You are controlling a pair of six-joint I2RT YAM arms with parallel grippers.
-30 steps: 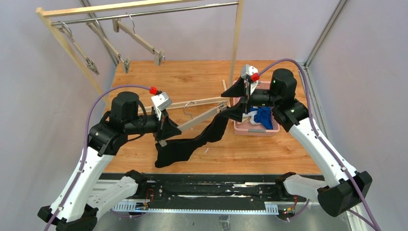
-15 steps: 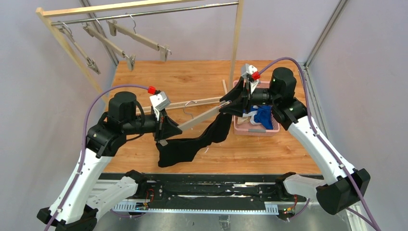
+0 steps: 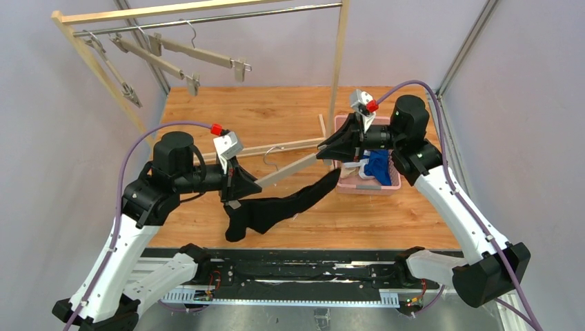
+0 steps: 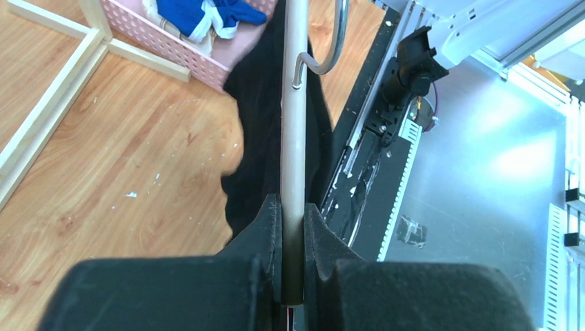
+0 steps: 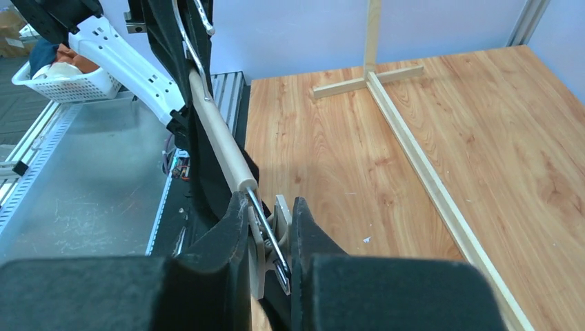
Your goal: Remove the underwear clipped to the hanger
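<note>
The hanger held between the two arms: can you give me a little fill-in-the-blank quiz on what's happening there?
1. The underwear draped below the hanger is ____ in colour.
2. The left gripper is shut on the hanger's bar, and the right gripper squeezes the ____ at the hanger's other end.
3. The pink basket beside the right gripper holds a bright ____ garment.
Missing words: black; clip; blue.
</note>
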